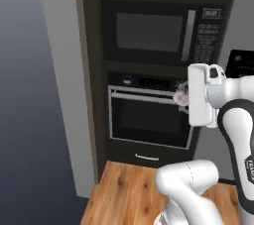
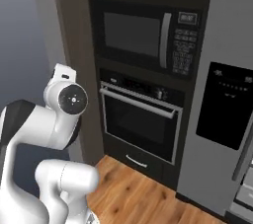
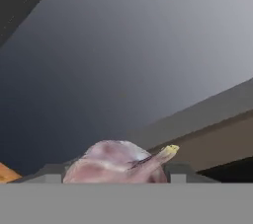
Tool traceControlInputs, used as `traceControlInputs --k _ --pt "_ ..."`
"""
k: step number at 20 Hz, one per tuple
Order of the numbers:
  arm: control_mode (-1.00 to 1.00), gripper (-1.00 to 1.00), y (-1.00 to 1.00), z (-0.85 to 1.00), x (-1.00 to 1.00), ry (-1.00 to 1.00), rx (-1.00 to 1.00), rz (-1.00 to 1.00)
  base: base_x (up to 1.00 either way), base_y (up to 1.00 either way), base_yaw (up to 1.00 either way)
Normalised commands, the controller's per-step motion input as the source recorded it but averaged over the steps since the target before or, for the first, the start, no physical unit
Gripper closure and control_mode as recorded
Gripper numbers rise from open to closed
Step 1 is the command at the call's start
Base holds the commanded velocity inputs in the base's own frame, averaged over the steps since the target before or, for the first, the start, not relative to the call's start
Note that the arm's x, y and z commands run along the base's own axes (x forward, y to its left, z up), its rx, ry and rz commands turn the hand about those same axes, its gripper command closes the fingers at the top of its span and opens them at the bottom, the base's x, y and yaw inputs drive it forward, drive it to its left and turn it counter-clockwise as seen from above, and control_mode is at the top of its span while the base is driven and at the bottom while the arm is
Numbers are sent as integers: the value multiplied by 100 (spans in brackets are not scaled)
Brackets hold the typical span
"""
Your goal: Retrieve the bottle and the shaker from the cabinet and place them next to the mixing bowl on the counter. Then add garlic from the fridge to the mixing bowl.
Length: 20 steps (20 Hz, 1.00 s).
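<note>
Pinkish-white garlic (image 3: 114,163) sits at the bottom of the hand view, a papery bulb with a yellow-tipped stem pointing up to the right, lodged between the two grey finger tips of the gripper (image 3: 117,173), which is clamped on it from both sides. Beyond the bulb that view looks out on a blue-grey wall, with a slanting grey strip and a brown edge at the right.

From the left base view the same bulb shows as a pale pink lump (image 1: 181,93) just left of the white hand, raised in the air in front of the oven. The white arm (image 1: 233,115) bends up from the lower right, its lower link curving over a wooden floor (image 1: 124,189).

Behind the hand stands a tall dark cabinet column. A built-in oven (image 1: 149,115) with a silver bar handle and dark glass door occupies its middle, with a narrow drawer (image 1: 147,158) under it. Above the oven is a black microwave (image 1: 163,31) with a vertical silver handle and a keypad at its right.

In the right base view a stainless fridge (image 2: 222,114) stands just right of the column, with a black dispenser panel in its door. Left of the column runs the plain grey-blue wall (image 2: 24,45).
</note>
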Motion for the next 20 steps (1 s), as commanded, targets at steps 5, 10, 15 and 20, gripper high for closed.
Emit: traceControlInputs --k 5,10,15,20 --pt "100 100 0 0 0 0 0 0 -91 3 35" --pt "100 100 0 0 0 0 0 0 -97 -1 32" --pt "100 100 0 0 0 0 0 0 -99 -1 31" --pt "100 100 0 0 0 0 0 0 -100 -7 29"
